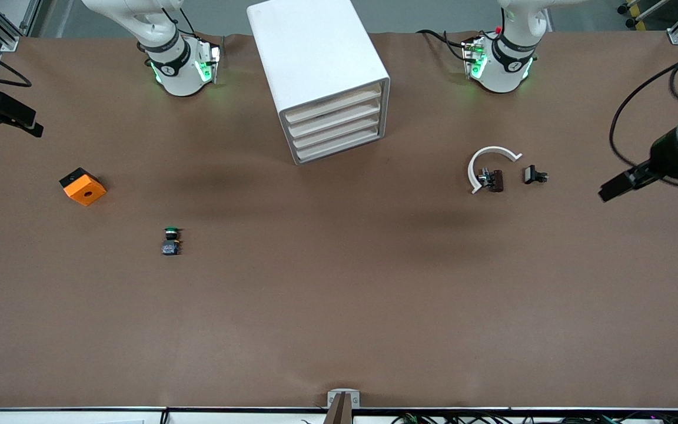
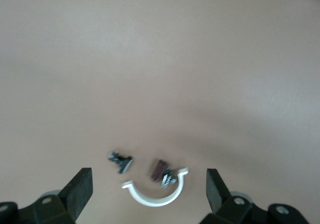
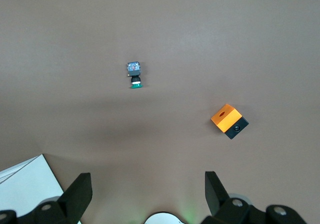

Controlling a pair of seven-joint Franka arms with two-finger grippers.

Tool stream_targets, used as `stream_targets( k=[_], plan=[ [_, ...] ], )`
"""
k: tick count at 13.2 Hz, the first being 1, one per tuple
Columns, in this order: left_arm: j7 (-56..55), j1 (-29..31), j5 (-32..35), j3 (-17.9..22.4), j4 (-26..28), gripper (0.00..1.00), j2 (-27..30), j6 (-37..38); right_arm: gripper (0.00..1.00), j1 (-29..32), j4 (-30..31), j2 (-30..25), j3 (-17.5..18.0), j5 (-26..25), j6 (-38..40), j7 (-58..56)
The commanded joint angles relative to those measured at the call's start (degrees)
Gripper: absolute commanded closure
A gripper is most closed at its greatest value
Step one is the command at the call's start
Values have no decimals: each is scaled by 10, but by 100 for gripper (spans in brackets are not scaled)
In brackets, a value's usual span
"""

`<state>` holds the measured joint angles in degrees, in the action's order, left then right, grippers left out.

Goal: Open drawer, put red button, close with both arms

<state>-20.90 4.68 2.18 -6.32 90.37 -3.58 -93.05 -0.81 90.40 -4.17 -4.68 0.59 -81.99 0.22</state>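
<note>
Red button (image 2: 161,170) beside white ring (image 2: 152,198), on table below left jaws spread apart, right jaws spread too, well away

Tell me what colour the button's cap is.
Green cap on the button; right wrist view shows it best.

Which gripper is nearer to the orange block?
The right gripper. It hangs open at its arm's end of the table, where the orange block lies. The left gripper is moving, open, at the left arm's end, over the white curved piece.
</note>
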Motion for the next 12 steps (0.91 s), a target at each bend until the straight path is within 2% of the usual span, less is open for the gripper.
stream_targets(
  k=[1,7,12],
  plan=[
    [68,-10,7,15,13,0,41,39,0,11,-20,20,8,-10,6,-7],
    [134,-8,8,21,16,0,90,96,0,13,-30,21,8,-11,7,-7],
    [160,-12,9,32,12,0,102,103,0,13,-34,21,7,-10,8,-6]
  ],
)
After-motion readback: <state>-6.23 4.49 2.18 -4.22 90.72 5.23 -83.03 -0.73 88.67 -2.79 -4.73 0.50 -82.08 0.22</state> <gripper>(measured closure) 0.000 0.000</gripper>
